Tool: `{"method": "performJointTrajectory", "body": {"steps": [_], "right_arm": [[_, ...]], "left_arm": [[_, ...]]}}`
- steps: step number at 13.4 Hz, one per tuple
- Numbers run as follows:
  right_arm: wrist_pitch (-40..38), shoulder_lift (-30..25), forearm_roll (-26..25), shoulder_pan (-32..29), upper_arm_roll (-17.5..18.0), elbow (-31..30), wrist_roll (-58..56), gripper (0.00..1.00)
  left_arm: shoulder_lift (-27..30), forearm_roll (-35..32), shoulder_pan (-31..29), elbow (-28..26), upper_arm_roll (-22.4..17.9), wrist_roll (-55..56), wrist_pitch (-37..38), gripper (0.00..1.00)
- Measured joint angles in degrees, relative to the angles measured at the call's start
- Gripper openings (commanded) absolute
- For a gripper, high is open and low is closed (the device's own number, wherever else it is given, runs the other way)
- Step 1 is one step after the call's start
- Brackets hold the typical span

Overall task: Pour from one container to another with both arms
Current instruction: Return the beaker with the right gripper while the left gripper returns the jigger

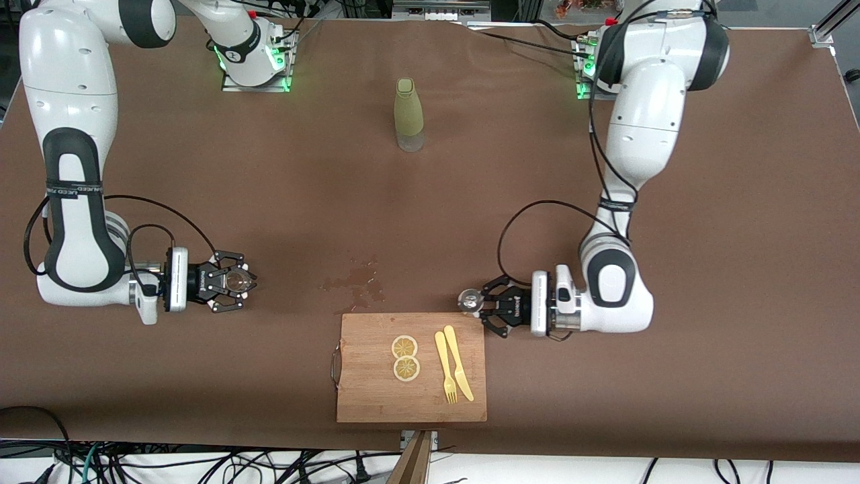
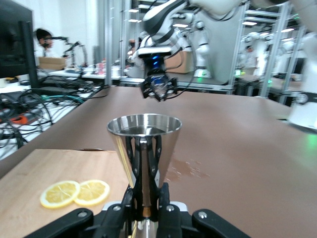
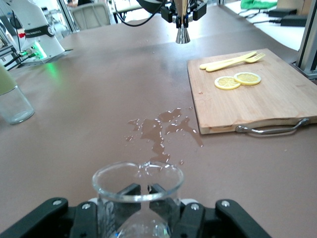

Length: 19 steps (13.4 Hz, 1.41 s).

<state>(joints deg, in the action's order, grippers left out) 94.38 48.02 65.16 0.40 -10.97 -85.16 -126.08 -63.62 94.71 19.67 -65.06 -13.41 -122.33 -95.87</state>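
Observation:
My left gripper (image 1: 476, 304) is shut on the waist of the small steel jigger (image 1: 469, 298) and holds it upright. It is over the table by the corner of the cutting board at the left arm's end. In the left wrist view the jigger (image 2: 144, 144) stands with its upper cone's mouth up, above the gripper (image 2: 146, 198). My right gripper (image 1: 240, 283) is shut on the tiny clear glass cup (image 1: 234, 280), over bare table toward the right arm's end. The right wrist view shows the cup (image 3: 137, 184) upright, mouth open upward, and the jigger (image 3: 183, 33) a long way off.
A wooden cutting board (image 1: 376, 396) with a metal handle lies near the front edge, carrying two lemon slices (image 1: 405, 357) and a yellow fork and knife (image 1: 453, 366). A wet patch (image 1: 356, 282) stains the table between the grippers. The tall olive-green bottle (image 1: 408, 114) stands between the bases.

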Motion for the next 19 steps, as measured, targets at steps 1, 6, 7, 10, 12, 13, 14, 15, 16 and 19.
{"method": "performJointTrajectory", "body": {"steps": [1, 6, 7, 10, 12, 13, 14, 15, 16, 19], "right_arm": [[-0.61, 0.17, 1.24, -0.28, -0.6, -1.52, -2.42, 0.18], [-3.96, 0.45, 6.16, -1.87, -2.97, -7.78, -11.73, 0.19], [-4.09, 0.45, 6.36, -1.94, -3.38, -8.77, -12.85, 0.19], [-4.24, 0.45, 6.68, -2.3, -4.27, -11.32, -16.49, 0.19], [-4.54, 0.46, 8.01, -2.56, -5.1, -12.72, -18.88, 0.19], [-4.79, 0.47, 8.93, -2.6, -5.61, -13.45, -19.93, 0.19], [-4.93, 0.5, 10.08, -2.68, -5.88, -14.35, -21.13, 0.19], [-4.96, 0.58, 11.29, -2.7, -6.0, -15.25, -22.26, 0.19], [-4.96, 0.75, 12.38, -2.7, -6.05, -16.05, -23.39, 0.19], [-4.96, 1.75, 14.31, -2.7, -6.05, -16.74, -24.93, 0.2]], "left_arm": [[0.73, -3.04, -2.12, -0.97, 0.63, -0.95, 2.6, 0.0], [3.09, -17.85, -11.43, -3.06, 0.65, -7.79, 18.95, 0.0], [3.09, -20.11, -12.74, -3.28, 0.15, -10.04, 21.31, 0.0], [3.0, -26.07, -16.47, -4.65, -1.0, -17.74, 26.1, 0.0], [2.46, -29.13, -18.52, -5.51, -2.09, -22.02, 28.26, 0.0], [1.93, -30.35, -19.38, -5.69, -2.72, -23.8, 29.03, 0.0], [1.13, -31.06, -20.09, -5.76, -3.31, -25.2, 29.55, 0.0], [0.1, -31.24, -20.64, -5.77, -3.93, -26.37, 29.71, 0.0], [-0.86, -31.24, -21.14, -5.76, -4.39, -27.52, 29.73, 0.0], [-2.41, -31.24, -21.53, -5.71, -5.24, -29.44, 29.76, 0.0]]}}
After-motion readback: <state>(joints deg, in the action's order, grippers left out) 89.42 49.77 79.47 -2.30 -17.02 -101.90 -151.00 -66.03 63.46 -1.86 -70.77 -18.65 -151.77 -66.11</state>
